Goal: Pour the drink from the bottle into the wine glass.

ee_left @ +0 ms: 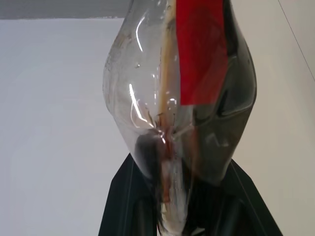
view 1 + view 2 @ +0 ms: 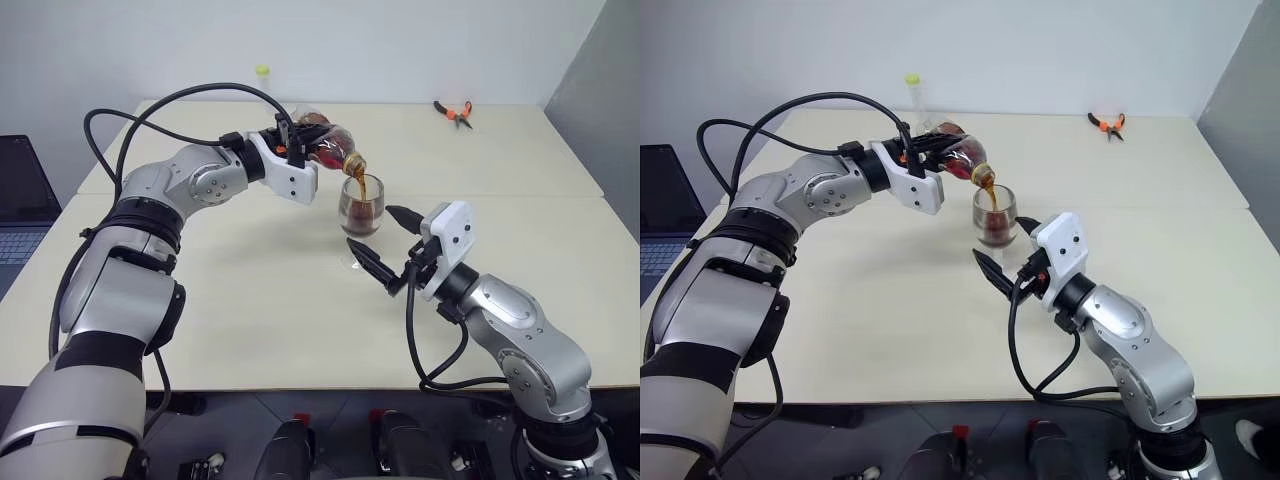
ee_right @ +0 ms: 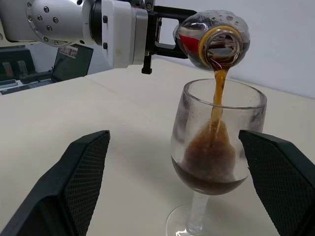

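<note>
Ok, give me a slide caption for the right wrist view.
Tilted bottle pours cola into the wine glass between the open right gripper.

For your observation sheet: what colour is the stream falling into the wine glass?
Dark brown drink, clearest in the right wrist view.

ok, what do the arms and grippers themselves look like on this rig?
Both arms have silver-grey metallic shells with black joint bands and screw-studded round joints. Loose black cables loop outside each arm. The left gripper and right gripper each have a white blocky housing and two black fingers; the right's fingers are wedge-shaped with a fine gridded pad texture.
</note>
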{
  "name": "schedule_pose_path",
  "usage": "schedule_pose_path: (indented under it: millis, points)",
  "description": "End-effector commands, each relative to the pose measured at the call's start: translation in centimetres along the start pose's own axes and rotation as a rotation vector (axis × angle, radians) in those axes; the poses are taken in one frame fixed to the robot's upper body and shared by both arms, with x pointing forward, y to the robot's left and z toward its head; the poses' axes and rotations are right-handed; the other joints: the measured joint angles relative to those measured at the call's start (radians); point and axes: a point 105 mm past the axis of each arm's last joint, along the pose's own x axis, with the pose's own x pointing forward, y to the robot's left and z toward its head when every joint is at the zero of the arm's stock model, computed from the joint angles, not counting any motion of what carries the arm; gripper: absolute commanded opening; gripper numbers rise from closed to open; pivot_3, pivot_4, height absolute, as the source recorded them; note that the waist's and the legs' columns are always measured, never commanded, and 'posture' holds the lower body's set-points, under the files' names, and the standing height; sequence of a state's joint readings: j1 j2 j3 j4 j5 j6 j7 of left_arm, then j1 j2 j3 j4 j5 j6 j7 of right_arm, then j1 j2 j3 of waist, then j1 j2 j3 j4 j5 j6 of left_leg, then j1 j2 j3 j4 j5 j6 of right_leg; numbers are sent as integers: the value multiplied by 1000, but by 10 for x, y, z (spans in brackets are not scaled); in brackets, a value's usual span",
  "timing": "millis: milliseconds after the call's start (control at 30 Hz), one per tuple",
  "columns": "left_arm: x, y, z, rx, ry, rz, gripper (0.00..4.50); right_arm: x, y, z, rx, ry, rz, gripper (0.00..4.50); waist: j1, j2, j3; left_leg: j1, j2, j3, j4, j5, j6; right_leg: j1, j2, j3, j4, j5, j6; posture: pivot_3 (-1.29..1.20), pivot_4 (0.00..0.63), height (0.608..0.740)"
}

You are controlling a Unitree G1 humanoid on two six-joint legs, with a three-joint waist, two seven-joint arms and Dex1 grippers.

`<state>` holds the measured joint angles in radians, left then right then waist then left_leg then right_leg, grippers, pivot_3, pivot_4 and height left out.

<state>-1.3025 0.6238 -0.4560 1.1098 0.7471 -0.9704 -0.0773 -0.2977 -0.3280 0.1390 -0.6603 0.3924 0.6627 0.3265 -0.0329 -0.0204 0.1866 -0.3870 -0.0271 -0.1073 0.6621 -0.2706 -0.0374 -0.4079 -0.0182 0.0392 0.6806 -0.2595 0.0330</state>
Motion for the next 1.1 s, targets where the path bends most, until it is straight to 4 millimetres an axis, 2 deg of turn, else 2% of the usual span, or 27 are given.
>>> schedule_pose_path:
  millis: [33, 467, 733, 1100]
  points:
    - [0, 27, 0, 38, -6, 72, 690, -3, 3, 15, -30, -66, 6, 4500, 0, 0, 0, 0, 0, 0, 0, 0, 0, 0, 0, 0, 0, 0, 0, 0, 150, 740]
    - [0, 23, 0, 34, -8, 61, 690, -3, 2, 17, -28, -73, 4, 4500, 0, 0, 0, 0, 0, 0, 0, 0, 0, 0, 0, 0, 0, 0, 0, 0, 150, 740]
    - [0, 19, 4, -55, -29, 67, 690, -2, 1, 20, -12, -93, -3, 4500, 0, 0, 0, 0, 0, 0, 0, 0, 0, 0, 0, 0, 0, 0, 0, 0, 150, 740]
    - [-1, 23, 9, -161, -57, 113, 690, -1, 3, 22, -17, -110, 11, 4500, 0, 0, 0, 0, 0, 0, 0, 0, 0, 0, 0, 0, 1, 0, 0, 0, 150, 740]
